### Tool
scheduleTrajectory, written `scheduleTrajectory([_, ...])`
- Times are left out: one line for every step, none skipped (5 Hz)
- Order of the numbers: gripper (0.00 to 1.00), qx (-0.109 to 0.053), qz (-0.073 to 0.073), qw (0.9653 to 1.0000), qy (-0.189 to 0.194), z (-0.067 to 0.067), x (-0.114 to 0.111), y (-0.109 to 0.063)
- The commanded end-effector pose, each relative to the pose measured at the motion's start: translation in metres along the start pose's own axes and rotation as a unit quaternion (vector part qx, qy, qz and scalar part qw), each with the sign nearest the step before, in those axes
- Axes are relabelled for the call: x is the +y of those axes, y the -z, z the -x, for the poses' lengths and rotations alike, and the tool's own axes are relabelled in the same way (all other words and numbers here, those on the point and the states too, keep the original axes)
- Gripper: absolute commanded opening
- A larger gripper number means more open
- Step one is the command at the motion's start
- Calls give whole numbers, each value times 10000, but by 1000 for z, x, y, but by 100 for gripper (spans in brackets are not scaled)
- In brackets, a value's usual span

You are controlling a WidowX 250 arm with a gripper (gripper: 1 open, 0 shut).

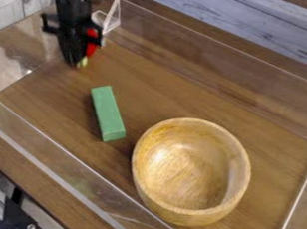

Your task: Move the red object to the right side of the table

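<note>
The red object (79, 48) shows as a small red patch between the black fingers of my gripper (75, 53) at the far left of the table (199, 85). The gripper points straight down and is shut on it, holding it a little above the wood surface. Most of the fruit is hidden by the fingers.
A green rectangular block (109, 113) lies on the wood just in front of the gripper. A large wooden bowl (144, 151) stands at the front right. Clear acrylic walls (229, 45) edge the tabletop all round.
</note>
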State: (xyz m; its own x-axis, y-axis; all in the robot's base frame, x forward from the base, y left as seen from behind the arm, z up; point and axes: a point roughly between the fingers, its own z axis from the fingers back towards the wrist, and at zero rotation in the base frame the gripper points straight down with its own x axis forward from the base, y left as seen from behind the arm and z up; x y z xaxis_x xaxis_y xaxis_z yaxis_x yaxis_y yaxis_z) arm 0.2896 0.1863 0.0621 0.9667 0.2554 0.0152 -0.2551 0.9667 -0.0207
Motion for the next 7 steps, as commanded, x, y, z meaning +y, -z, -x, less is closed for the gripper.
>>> scheduleTrajectory([0, -415, -77, 9990, -147, -1, -23, -39])
scheduleTrajectory([0, -489, -36, 9985, -252, 5, -41, -48])
scheduleTrajectory([0, -538, -20, 9980, -322, 7, -64, -64])
scheduleTrajectory([0, -636, 25, 9976, -291, 5, -95, -84])
scheduleTrajectory([0, -622, 118, 9980, 90, 10, -137, -81])
scheduleTrajectory([0, -554, 236, 9965, 580, 14, -183, -71])
scheduleTrajectory([0, -477, 324, 9928, 1054, 17, -234, -54])
